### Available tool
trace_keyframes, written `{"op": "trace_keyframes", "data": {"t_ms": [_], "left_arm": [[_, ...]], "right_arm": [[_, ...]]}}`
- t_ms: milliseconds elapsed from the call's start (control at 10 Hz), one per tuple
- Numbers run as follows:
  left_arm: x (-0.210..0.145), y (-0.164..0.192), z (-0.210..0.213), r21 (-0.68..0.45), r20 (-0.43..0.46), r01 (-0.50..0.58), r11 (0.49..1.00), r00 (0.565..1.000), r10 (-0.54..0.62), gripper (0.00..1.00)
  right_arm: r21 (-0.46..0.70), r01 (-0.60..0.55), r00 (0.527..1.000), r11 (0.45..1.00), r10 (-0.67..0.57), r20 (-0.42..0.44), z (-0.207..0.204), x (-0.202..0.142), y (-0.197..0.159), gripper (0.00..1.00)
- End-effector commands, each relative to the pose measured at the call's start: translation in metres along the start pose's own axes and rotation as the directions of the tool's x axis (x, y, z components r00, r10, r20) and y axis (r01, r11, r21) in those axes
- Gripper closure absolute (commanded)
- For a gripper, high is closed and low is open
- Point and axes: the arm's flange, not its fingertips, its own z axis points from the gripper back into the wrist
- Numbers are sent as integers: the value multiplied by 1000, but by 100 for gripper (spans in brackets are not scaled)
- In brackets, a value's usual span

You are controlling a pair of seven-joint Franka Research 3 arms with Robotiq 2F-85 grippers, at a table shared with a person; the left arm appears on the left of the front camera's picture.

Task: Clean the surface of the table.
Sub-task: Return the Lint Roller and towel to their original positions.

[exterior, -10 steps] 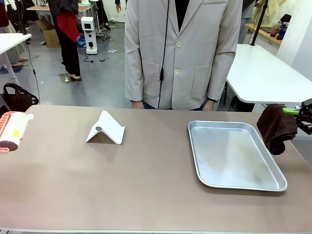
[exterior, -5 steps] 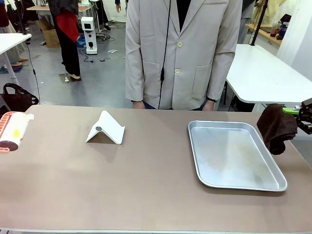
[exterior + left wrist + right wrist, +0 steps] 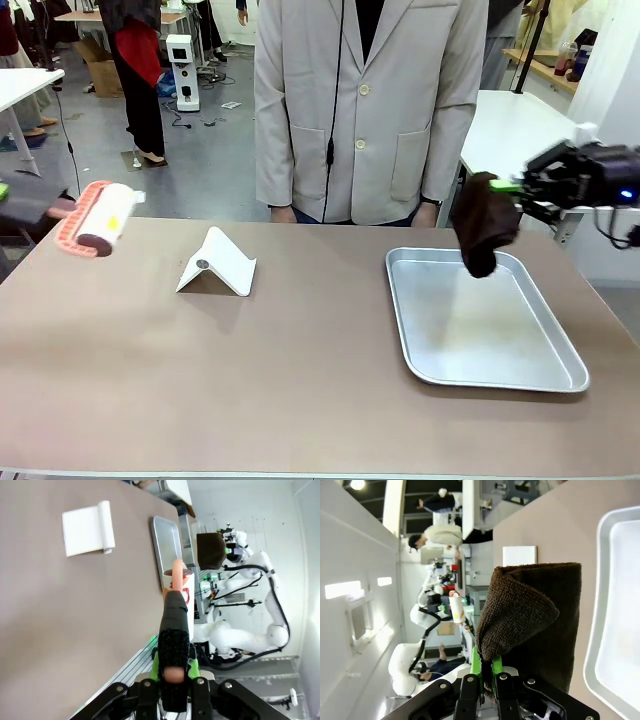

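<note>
Taupe and matte, the table (image 3: 300, 370) spreads flat and rigid across the foreground, nothing to grip, just a smooth top that should take a firm wipe or roll, with a folded white stand (image 3: 216, 263) and a steel tray (image 3: 483, 318) sitting on it. Out at the left edge the left gripper (image 3: 50, 208) clamps a lint roller (image 3: 97, 218) by its handle, raised above the table. Across on the right, the right gripper (image 3: 520, 186) pinches a dark cloth (image 3: 483, 224) hanging over the tray's far end.

On the tabletop (image 3: 300, 380) a folded stand (image 3: 217, 263) sits left of the tray (image 3: 480, 320); a cloth (image 3: 482, 225) hangs above the tray's far edge, a lint roller (image 3: 95, 218) above the far left corner.
</note>
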Motion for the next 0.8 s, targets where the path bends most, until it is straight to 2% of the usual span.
{"op": "trace_keyframes", "data": {"t_ms": [0,200,500,700], "left_arm": [[14,-27,-20,92,-20,21,995,1000,-19,78],[41,-52,-62,128,-98,60,990,994,-48,78],[83,-66,-129,237,-102,34,971,995,-10,78],[102,-65,-161,334,-86,55,941,996,-28,78]], "right_arm": [[-58,10,1000,998,-10,0,-41,7,25,91],[-110,-7,1000,994,9,21,-101,8,43,91],[-211,-61,996,976,47,-71,-184,-3,40,91],[-212,-70,993,975,47,-112,-216,-3,25,91]]}}
